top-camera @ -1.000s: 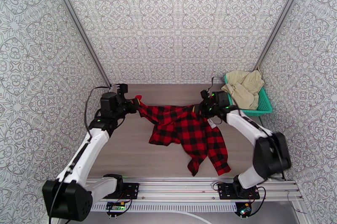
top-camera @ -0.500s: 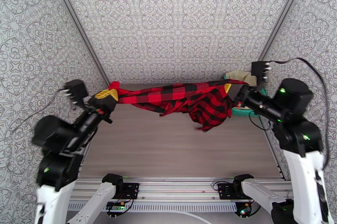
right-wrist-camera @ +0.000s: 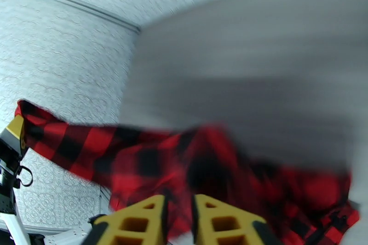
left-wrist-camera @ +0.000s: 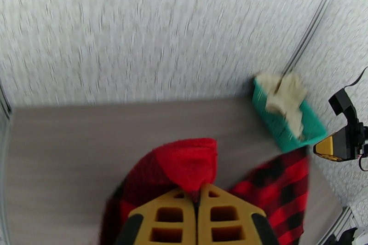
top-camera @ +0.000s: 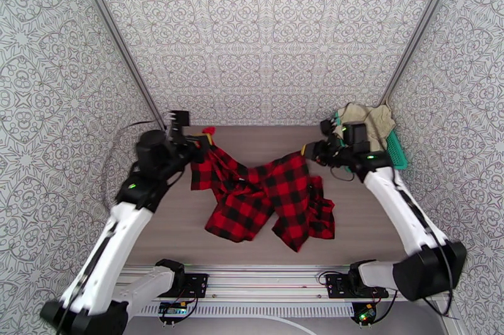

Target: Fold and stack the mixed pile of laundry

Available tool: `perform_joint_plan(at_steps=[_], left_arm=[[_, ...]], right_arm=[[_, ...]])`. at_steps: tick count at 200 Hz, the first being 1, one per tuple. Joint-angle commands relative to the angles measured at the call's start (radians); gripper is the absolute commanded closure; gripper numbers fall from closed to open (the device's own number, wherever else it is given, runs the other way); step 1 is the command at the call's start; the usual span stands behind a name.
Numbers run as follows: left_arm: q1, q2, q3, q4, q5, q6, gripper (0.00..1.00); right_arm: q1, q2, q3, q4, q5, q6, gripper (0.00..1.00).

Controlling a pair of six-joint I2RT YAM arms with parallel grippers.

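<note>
The red-and-black checked flannel shirt [top-camera: 268,199] is slack between both arms, its middle and lower part resting crumpled on the table. My left gripper [top-camera: 203,139] is shut on one red corner of the shirt [left-wrist-camera: 188,167] at the back left. My right gripper [top-camera: 307,152] is slightly open and has just let go of the opposite edge of the shirt [right-wrist-camera: 152,163] at the back right. Cream-beige cloth pieces [top-camera: 365,123] lie heaped in the teal basket [top-camera: 395,155], also seen as cream cloth [left-wrist-camera: 284,98] from the left wrist.
The teal mesh basket stands at the back right corner against the patterned wall. Bare wooden table [top-camera: 189,229] lies in front of and beside the shirt. An aluminium rail [top-camera: 271,274] runs along the near edge by the arm bases.
Both arms came down and inward from a high, wide stretch. The shirt, pulled taut in the air half a second ago, now sags with its lower part on the table.
</note>
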Motion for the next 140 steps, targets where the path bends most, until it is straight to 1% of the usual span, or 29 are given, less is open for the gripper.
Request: perform_joint_plan(at_steps=[1, 8, 15, 20, 28, 42, 44, 45, 46, 52, 65, 75, 96, 122, 140], left_arm=[[0.0, 0.014, -0.036, 0.12, 0.009, -0.044, 1.0], [0.002, 0.021, -0.045, 0.124, 0.007, -0.046, 1.0], [0.003, 0.025, -0.051, 0.126, 0.006, -0.048, 1.0], [0.003, 0.026, -0.055, 0.129, 0.007, -0.047, 1.0], [0.005, 0.028, -0.056, 0.127, 0.005, -0.047, 1.0], [0.01, 0.026, -0.056, 0.119, 0.004, -0.044, 1.0], [0.011, 0.025, -0.056, 0.117, 0.005, -0.044, 1.0], [0.012, 0.025, -0.056, 0.116, 0.004, -0.044, 1.0], [0.012, 0.025, -0.056, 0.116, 0.004, -0.043, 1.0], [0.013, 0.021, -0.057, 0.113, 0.005, -0.042, 1.0], [0.018, 0.018, -0.056, 0.102, 0.004, -0.039, 1.0], [0.02, 0.015, -0.056, 0.096, 0.004, -0.037, 1.0], [0.023, 0.003, -0.06, 0.091, 0.005, -0.039, 1.0], [0.027, -0.002, -0.068, 0.079, 0.007, -0.043, 1.0], [0.027, -0.004, -0.075, 0.071, 0.014, -0.047, 1.0]], right_arm=[[0.004, 0.014, -0.058, 0.131, -0.039, 0.023, 0.91], [0.005, 0.019, -0.08, 0.15, -0.044, 0.027, 0.93], [0.003, 0.021, -0.099, 0.164, -0.036, 0.028, 0.93], [0.004, 0.024, -0.105, 0.163, -0.028, 0.024, 0.92], [0.006, 0.037, -0.109, 0.14, -0.009, 0.0, 0.88], [0.028, 0.072, -0.1, 0.072, 0.067, -0.089, 0.71], [0.033, 0.079, -0.098, 0.069, 0.081, -0.103, 0.67], [0.036, 0.08, -0.098, 0.06, 0.086, -0.11, 0.67], [0.04, 0.083, -0.096, 0.06, 0.092, -0.117, 0.65], [0.058, 0.11, -0.089, 0.038, 0.123, -0.155, 0.59], [0.094, 0.179, -0.057, -0.008, 0.165, -0.221, 0.51], [0.114, 0.235, -0.036, -0.011, 0.172, -0.249, 0.46], [0.122, 0.36, 0.018, 0.029, 0.151, -0.252, 0.41], [0.121, 0.484, 0.132, 0.01, 0.209, -0.292, 0.4], [0.117, 0.53, 0.198, -0.035, 0.255, -0.324, 0.39]])
